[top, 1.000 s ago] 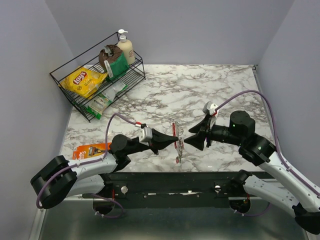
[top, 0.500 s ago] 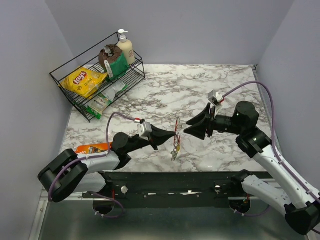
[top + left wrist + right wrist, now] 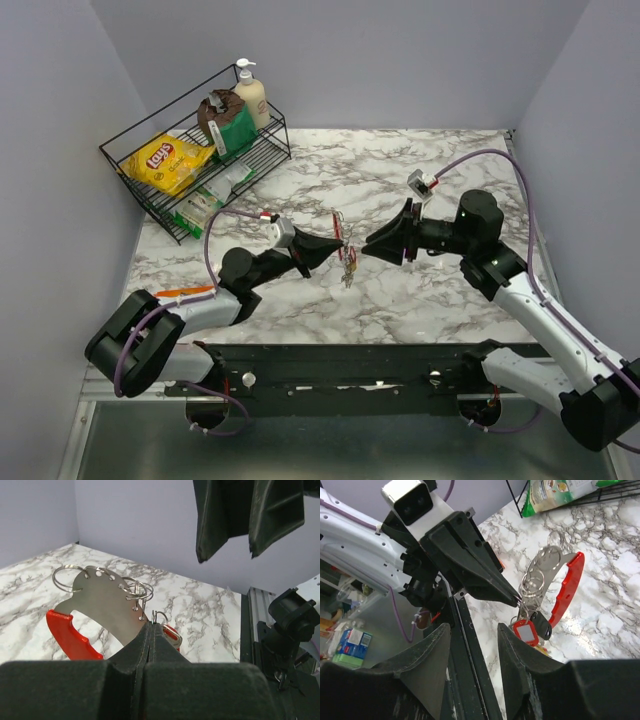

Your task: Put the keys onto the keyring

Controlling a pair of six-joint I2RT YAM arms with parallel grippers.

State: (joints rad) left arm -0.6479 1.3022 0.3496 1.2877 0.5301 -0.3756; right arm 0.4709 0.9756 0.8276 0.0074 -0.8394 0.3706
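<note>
My left gripper is shut on the keyring, a silvery plate with a red curved loop, and holds it above the marble table. In the left wrist view the plate and red loop stand just past my closed fingertips. Keys hang below it; the right wrist view shows a red tag and a black key head under the keyring. My right gripper is open and empty, just right of the keyring, its fingers apart.
A black wire rack at the back left holds a yellow chip bag, a brown-and-green bag and a soap bottle. A flat orange packet lies by the left arm. The grey walls close in both sides.
My left gripper has moved the keyring and keys further back. My right gripper has swung left and back, staying open close beside the keyring.
</note>
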